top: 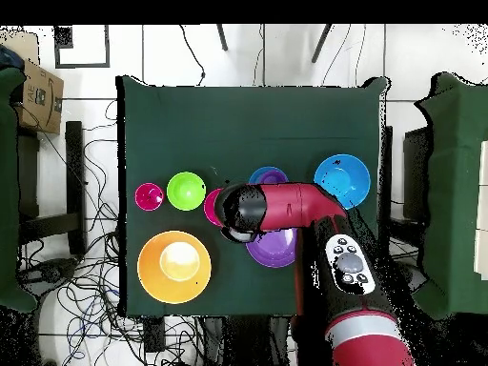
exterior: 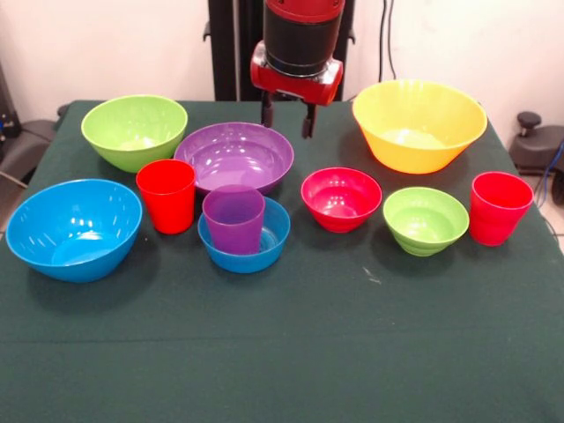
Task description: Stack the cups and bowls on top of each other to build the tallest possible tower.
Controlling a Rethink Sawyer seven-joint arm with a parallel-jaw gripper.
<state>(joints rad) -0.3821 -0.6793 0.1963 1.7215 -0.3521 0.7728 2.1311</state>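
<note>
I am holding my hand [exterior: 287,116] up over the gap between the big purple bowl [exterior: 234,155] and the pink bowl. My two fingers are apart and I am gripping nothing. I am only getting started, I think. Just one stack is there: the purple cup [exterior: 233,218] is sitting in the small blue bowl [exterior: 264,242]. Everything else is sitting alone on the counter [exterior: 282,352]. Next I should go lower and pinch one rim.
</note>
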